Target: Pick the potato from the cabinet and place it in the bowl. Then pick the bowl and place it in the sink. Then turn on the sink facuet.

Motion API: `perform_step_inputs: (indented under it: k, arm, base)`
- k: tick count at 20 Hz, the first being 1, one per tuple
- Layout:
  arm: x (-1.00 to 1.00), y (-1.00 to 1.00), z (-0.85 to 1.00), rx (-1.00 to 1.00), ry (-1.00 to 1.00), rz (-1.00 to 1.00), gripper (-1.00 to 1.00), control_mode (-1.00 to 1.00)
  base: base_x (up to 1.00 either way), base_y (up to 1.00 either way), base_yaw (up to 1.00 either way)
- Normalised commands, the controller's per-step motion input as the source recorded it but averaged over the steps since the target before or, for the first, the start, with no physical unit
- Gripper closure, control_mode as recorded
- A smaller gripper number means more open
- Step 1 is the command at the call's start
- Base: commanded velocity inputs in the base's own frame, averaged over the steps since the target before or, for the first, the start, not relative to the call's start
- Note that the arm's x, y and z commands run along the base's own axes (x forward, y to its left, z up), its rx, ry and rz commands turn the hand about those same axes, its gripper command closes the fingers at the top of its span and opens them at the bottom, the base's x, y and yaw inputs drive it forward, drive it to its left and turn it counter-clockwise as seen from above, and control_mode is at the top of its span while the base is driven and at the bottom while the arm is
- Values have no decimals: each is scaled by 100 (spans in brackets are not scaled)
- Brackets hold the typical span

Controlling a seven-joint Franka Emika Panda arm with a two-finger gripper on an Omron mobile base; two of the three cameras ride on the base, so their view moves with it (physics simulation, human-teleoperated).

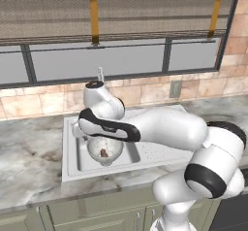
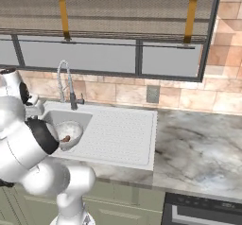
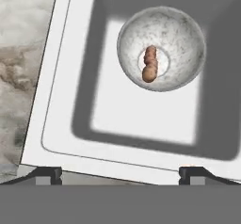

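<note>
The gripper (image 3: 120, 173) hangs over the sink (image 3: 66, 100) with its two dark fingertips (image 3: 47, 174) spread wide apart and nothing between them — it looks straight down into the well. The bowl (image 3: 179, 35) sits on the floor of the well, toward one corner, upright, and the potato (image 3: 150, 64) lies in its middle, a reddish-brown lump resting on the bowl's bottom. Bowl and gripper are well apart.

In the left base view the arm's white forearm reaches across the sink and covers part of the well; the bowl (image 1: 104, 151) with the potato (image 1: 103, 153) shows just under the wrist. The sink facuet (image 2: 66, 84) stands at the back rim of the basin, its curved spout arching over the well, clear in the right base view. The ribbed drainboard (image 2: 120, 132) lies beside the well, bare. Marble counter (image 2: 198, 148) runs on both sides of the sink, a tiled wall (image 2: 179, 96) with a wall socket (image 2: 152, 94) and a window (image 2: 94, 54) with a lowered blind behind it.
</note>
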Motion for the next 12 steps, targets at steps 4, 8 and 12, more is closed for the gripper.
perform_step_inputs:
  k: [4, 8, 12]
  arm:
    - [-86, -66, 93, 28, 0, -33, -100, -100]
    - [-97, -94, 44, 32, 0, -31, -100, -100]
    - [-86, -76, 7, 22, 4, -18, -100, -100]
  base:
    - [0, 0, 0]
    - [0, 0, 0]
    - [0, 0, 0]
